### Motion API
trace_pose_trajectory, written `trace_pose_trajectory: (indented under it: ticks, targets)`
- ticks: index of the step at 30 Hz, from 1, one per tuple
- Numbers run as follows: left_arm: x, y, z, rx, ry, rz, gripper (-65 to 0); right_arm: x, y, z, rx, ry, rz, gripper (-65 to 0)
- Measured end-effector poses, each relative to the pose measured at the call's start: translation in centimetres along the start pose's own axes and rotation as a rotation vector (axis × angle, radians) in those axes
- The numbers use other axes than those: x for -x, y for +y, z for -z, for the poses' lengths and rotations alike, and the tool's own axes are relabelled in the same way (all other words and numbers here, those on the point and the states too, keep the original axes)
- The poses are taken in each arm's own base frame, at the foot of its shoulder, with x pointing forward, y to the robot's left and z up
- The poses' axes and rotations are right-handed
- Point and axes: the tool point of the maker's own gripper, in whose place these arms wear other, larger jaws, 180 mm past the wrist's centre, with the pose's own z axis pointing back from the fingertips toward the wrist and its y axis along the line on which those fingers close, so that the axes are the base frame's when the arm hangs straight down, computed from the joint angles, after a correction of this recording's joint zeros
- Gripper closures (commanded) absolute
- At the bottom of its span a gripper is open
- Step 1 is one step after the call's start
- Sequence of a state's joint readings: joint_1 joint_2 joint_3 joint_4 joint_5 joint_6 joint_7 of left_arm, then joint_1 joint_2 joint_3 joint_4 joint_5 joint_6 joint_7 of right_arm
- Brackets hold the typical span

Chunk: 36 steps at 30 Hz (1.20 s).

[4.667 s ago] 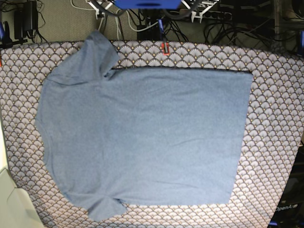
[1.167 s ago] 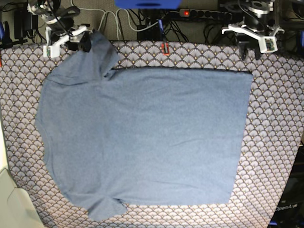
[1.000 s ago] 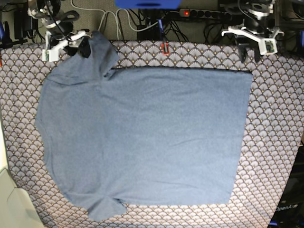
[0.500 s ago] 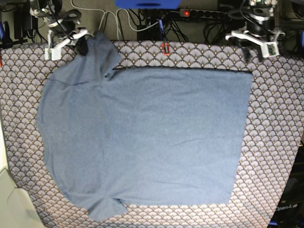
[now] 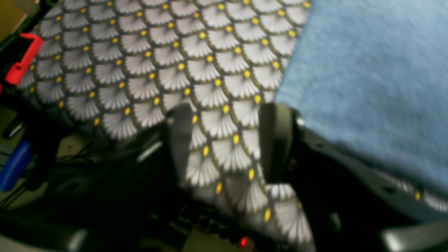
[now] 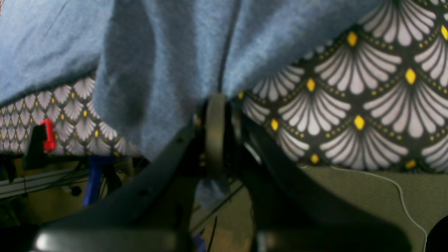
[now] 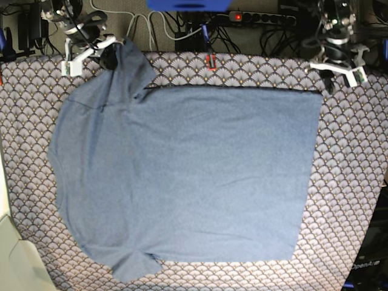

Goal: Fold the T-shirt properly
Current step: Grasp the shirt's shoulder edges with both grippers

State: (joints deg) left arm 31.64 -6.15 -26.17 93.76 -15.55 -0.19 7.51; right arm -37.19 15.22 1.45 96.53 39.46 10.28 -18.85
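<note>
- The right gripper [image 6: 215, 105] is clamped on the sleeve of the T-shirt [image 7: 182, 176], at about 11 o'clock in the base view; its wrist view shows blue cloth bunched into the shut jaws and a scrap hanging out below them.
- That hold looks meant to lift the sleeve corner so it can be carried inward for a first fold.
- The left gripper [image 5: 227, 147] hangs with its jaws apart and nothing between them but the scalloped tablecloth [image 5: 157, 70]; the shirt's hem corner lies just beside its fingers [image 5: 276, 140], toward 2 o'clock in that view.
- It seems placed to take the hem corner on the same long edge, so both ends rise together.
- The T-shirt lies flat and spread across the middle of the table, collar end at 9 o'clock, hem at 3 o'clock.
- Hard to judge: both wrist views are blurred, how many layers the right gripper pinches is unclear, and any lettering or label is hidden.
</note>
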Motion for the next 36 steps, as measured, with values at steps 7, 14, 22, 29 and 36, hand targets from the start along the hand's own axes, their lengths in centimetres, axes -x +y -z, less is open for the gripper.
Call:
trace_pose_trajectory:
  ticks: [7, 14, 22, 29, 36]
  targets:
    - [1.1, -1.2, 1.0, 0.006, 0.02, -0.043, -33.1, 0.0, 0.0, 0.0, 0.0, 0.0, 0.0, 0.0]
    - [1.6, -3.3, 2.3, 0.05, 0.034, -0.05, -33.1, 0.0, 0.0, 0.0, -0.003, 0.004, -0.007, 0.0]
    - [1.6, -3.2, 2.5, 0.043, 0.034, -0.054, -33.1, 0.0, -0.1, 0.0, -0.003, 0.008, -0.014, 0.0]
    - [2.5, -3.5, 3.1, 0.034, 0.04, -0.079, -32.9, 0.0, -0.1, 0.0, -0.003, 0.008, -0.014, 0.0]
    - [2.7, -3.7, 3.1, 0.03, 0.034, -0.09, -26.4, 0.0, -0.2, -0.1, -0.004, 0.011, -0.022, 0.0]
